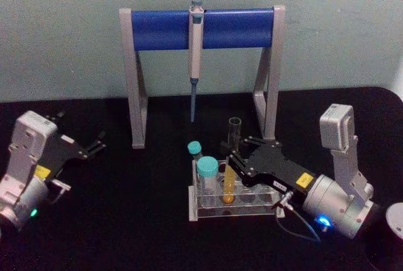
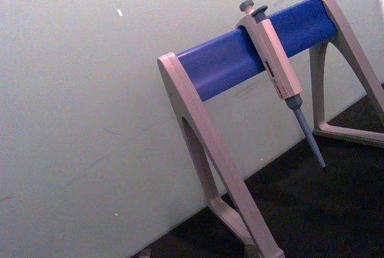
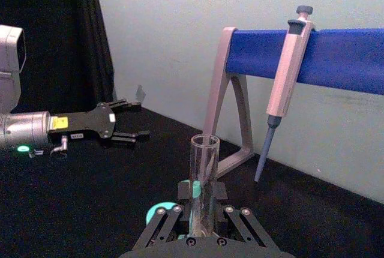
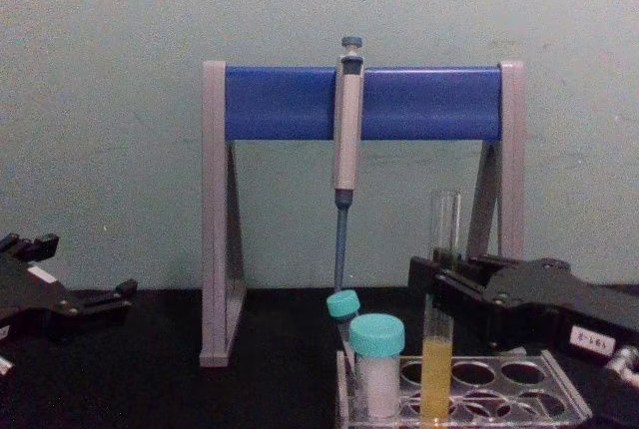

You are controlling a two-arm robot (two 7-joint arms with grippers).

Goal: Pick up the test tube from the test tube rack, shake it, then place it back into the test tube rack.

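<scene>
The test tube (image 1: 233, 151) is tall clear glass with yellow-orange liquid low down. It stands slightly tilted in the clear test tube rack (image 1: 253, 212), with its bottom in a hole. My right gripper (image 1: 233, 162) reaches in from the right and is shut on the tube's middle, above the liquid. In the chest view the black fingers (image 4: 469, 284) hold the test tube (image 4: 440, 249) over the test tube rack (image 4: 519, 389). In the right wrist view the test tube (image 3: 204, 174) rises between the fingers. My left gripper (image 1: 80, 130) is parked open at the far left.
Two teal-capped white tubes (image 1: 207, 169) stand at the rack's left end. Behind the rack is a grey-and-blue pipette stand (image 1: 157, 28) with a pipette (image 1: 196, 50) hanging from it. A wall closes the back. The black tabletop lies bare between the rack and the left arm.
</scene>
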